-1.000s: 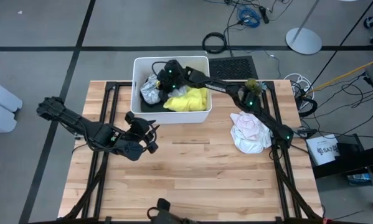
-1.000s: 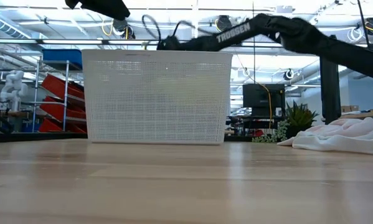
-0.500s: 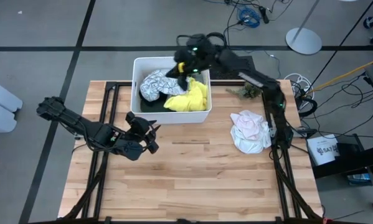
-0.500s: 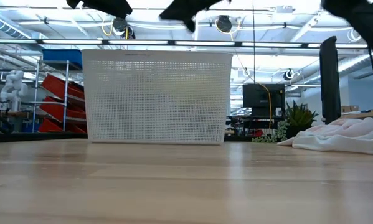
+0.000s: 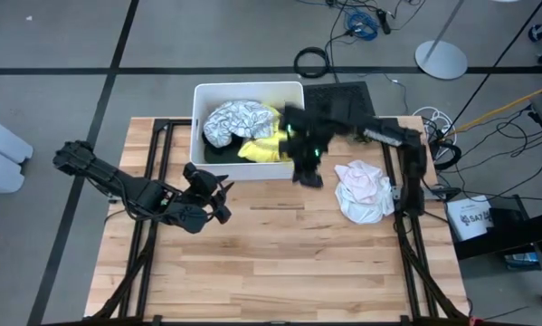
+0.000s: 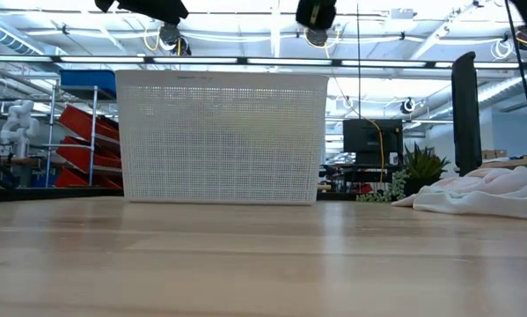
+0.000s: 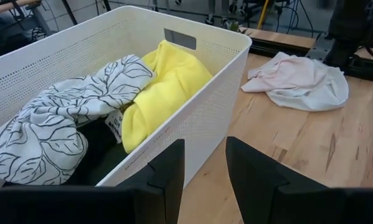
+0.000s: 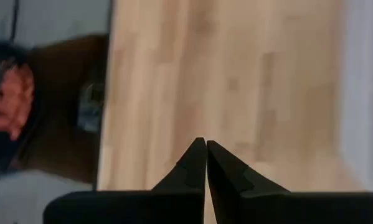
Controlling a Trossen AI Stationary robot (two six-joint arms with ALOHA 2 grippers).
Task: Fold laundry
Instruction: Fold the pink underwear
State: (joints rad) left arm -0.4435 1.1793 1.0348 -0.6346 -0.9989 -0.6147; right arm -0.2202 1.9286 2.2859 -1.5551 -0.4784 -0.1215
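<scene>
two dark pointed fingers (image 8: 195, 163) of the right gripper (image 8: 206, 163), pressed together with no gap, nothing between them. beyond the tips, a light wooden plank tabletop (image 8: 223, 81), blurred. past its edge, a dim brown and dark area with a reddish blurred patch (image 8: 12, 102), not identifiable. along the opposite side, a pale grey band (image 8: 363, 87).

Black garment (image 7: 96, 158) mostly buried under others in bin (image 7: 223, 93), right pincer (image 5: 307, 172) motion-blurred, holding nothing

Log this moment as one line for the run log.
right gripper: shut, empty, over table beside white bin | left gripper: open, waiting near bin | yellow garment: in bin | pale garment: on table
</scene>
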